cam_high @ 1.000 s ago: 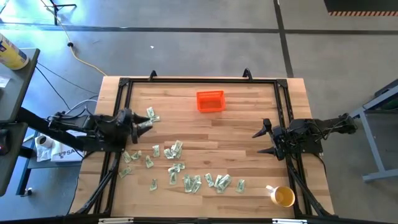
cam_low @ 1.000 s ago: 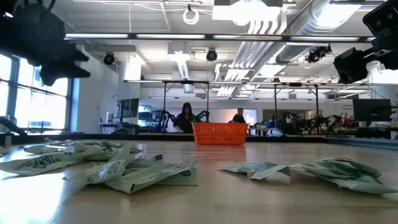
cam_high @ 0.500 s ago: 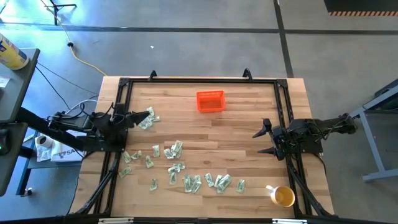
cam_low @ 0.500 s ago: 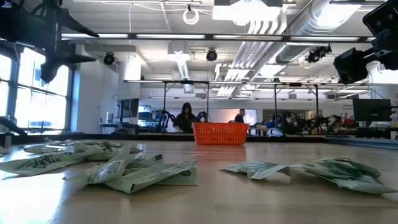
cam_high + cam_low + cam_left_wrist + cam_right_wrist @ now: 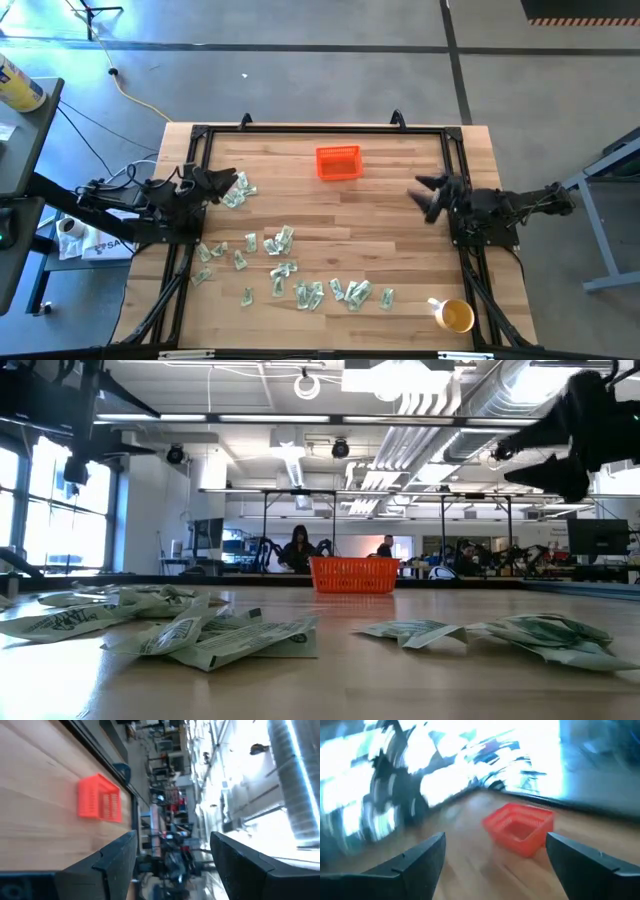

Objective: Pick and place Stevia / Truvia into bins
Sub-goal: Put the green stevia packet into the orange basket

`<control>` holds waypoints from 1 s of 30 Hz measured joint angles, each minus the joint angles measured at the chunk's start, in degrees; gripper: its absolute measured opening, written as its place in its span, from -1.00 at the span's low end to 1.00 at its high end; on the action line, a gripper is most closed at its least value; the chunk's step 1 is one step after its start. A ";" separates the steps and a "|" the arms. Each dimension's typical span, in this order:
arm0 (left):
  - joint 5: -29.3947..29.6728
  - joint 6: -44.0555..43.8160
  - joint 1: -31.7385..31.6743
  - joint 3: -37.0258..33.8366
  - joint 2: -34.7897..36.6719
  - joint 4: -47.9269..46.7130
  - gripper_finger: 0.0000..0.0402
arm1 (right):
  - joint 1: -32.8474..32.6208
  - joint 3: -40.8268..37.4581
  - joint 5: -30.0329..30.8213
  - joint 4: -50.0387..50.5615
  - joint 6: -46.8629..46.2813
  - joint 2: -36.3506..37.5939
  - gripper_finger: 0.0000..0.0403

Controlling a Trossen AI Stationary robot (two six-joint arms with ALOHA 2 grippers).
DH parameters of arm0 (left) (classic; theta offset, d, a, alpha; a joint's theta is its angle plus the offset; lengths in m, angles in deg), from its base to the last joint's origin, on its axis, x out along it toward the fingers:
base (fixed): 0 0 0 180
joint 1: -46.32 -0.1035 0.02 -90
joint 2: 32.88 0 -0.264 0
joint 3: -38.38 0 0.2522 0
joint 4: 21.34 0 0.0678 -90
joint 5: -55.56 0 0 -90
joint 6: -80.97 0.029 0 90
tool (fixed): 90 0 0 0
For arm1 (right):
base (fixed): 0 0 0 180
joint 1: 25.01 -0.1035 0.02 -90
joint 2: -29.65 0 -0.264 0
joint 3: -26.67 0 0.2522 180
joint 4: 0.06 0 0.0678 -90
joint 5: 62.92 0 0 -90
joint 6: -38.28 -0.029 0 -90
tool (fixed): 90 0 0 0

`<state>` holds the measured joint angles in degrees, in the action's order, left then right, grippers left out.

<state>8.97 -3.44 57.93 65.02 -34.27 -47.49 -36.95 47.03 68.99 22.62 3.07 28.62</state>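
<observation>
Desk [image 5: 390, 230] is light wood planks with a black frame round the edge; grey floor beyond, and in the low view an open workshop with ceiling ducts and two people seated far behind the bin.

Left gripper [image 5: 225, 183] sits at the desk's left edge, raised. My left wrist view shows its jaws spread wide with nothing between them. A few Stevia sachets [image 5: 238, 192] lie just beside the jaw tips. Since a second ago I see this arm has pulled back toward the edge and its jaws have stayed open.

Main scatter of sachets [image 5: 300, 282] lies on the near half of the desk, well off from both sets of jaws.

Orange bin [image 5: 339, 162] stands at the far middle, ahead of both jaws, looks empty from the right wrist view.

Right gripper [image 5: 432, 193] is over the right side, jaws wide, empty. It has swung toward the bin since the earlier frame.

Yellow cup [image 5: 455, 316] sits at the near right corner.
</observation>
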 joint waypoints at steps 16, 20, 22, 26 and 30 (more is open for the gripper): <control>-19.64 6.84 0.00 0.01 0.00 -3.92 0.42 | 0.11 0.34 8.70 -37.76 -6.94 -0.42 0.65; -26.71 11.99 0.00 0.00 0.00 -5.27 0.42 | 0.68 0.35 14.57 -41.53 -3.37 -1.17 0.65; -29.55 14.31 0.00 0.00 0.00 -5.89 0.42 | 1.33 0.36 9.91 -39.01 -7.23 -2.88 0.65; -32.77 17.01 0.02 0.02 0.00 -6.27 0.42 | 1.96 0.84 -1.12 -36.76 -24.07 -15.90 0.65; -33.08 18.09 0.02 0.00 0.00 -6.69 0.42 | 1.03 8.47 -7.89 -33.20 -32.17 -38.24 0.65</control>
<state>-24.11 14.66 57.95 65.02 -34.27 -54.18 -35.92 55.51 61.11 -10.58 -29.11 -9.62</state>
